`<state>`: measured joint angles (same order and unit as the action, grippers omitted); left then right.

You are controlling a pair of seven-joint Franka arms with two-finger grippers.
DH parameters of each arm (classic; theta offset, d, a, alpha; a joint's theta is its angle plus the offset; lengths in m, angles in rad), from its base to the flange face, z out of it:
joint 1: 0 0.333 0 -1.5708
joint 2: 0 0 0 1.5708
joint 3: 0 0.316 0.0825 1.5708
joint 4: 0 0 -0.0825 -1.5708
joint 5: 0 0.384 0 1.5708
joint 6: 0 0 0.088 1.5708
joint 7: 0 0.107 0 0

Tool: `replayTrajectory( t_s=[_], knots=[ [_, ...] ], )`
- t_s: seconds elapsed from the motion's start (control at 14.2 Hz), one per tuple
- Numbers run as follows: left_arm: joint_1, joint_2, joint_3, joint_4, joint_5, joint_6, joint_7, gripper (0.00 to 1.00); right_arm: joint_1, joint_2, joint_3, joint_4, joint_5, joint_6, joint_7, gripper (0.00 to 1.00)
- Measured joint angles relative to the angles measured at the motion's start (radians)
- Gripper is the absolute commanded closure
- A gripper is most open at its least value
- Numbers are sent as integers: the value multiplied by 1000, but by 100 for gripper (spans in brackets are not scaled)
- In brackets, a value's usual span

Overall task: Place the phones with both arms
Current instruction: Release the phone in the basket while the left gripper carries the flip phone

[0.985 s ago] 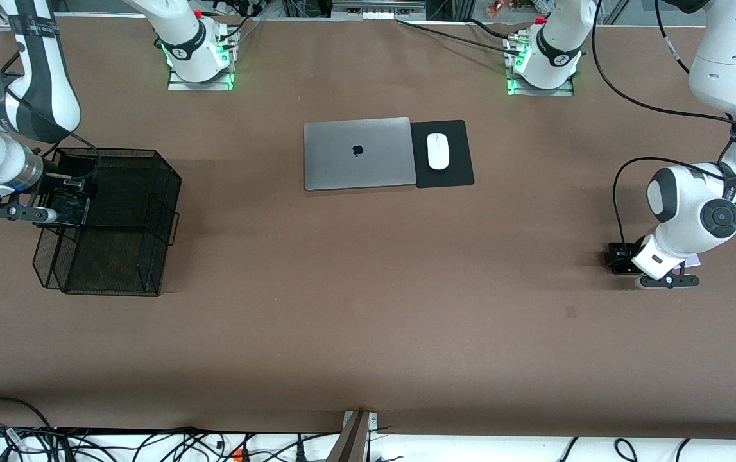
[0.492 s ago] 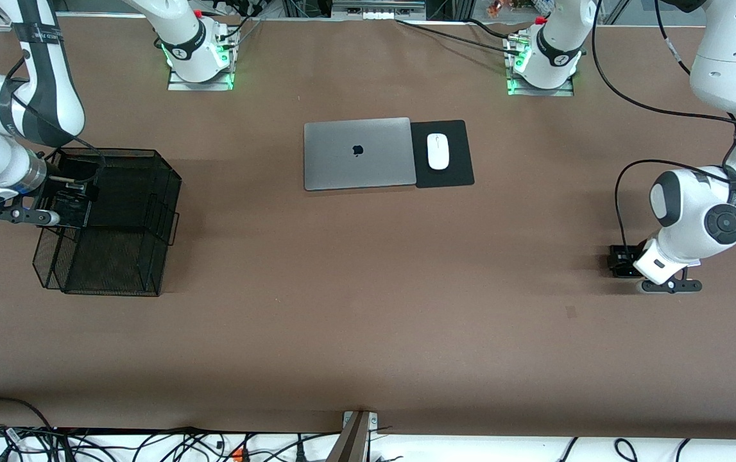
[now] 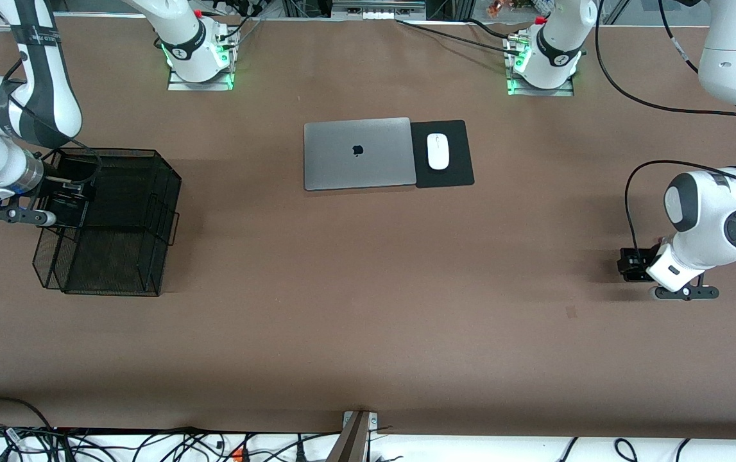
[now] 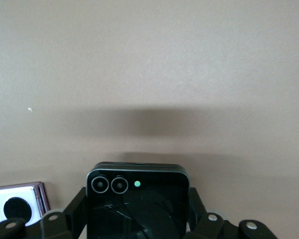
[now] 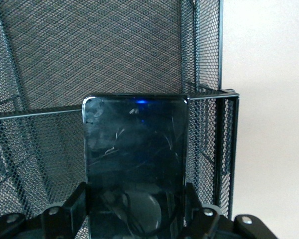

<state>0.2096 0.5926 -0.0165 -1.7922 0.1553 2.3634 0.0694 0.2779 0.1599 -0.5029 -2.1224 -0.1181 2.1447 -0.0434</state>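
My left gripper (image 3: 634, 264) is shut on the small squarish black phone (image 4: 137, 199), which shows two camera rings and sits between the black fingers (image 4: 75, 211). It is held low over the table at the left arm's end. The lavender-white phone (image 4: 17, 204) lies on the table beside it; the arm hides it in the front view. My right gripper (image 3: 67, 206) is shut on the long slim black phone (image 5: 134, 154), held over the black mesh basket (image 3: 149, 192), whose mesh walls (image 5: 114, 50) fill the right wrist view.
A closed silver laptop (image 3: 358, 153) lies mid-table, toward the arms' bases, beside a black mouse pad (image 3: 457, 170) with a white mouse (image 3: 437, 151) on it. Bare brown table (image 3: 368, 308) spreads between the basket and the left arm.
The left gripper has moved toward the left arm's end of the table with the small black phone in it. The right gripper shifted slightly over the basket.
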Motion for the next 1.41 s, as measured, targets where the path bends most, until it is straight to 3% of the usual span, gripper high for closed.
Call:
replayTrajectory(
  t_s=[0.63,1.41],
  knots=[
    [-133,-8,-3,119,0,-92,-112,72,-1,18,-1,4,0,36,1,100],
    [-432,-10,-9,170,0,-221,-607,72,-1,55,-2,4,30,34,2,98]
  ],
)
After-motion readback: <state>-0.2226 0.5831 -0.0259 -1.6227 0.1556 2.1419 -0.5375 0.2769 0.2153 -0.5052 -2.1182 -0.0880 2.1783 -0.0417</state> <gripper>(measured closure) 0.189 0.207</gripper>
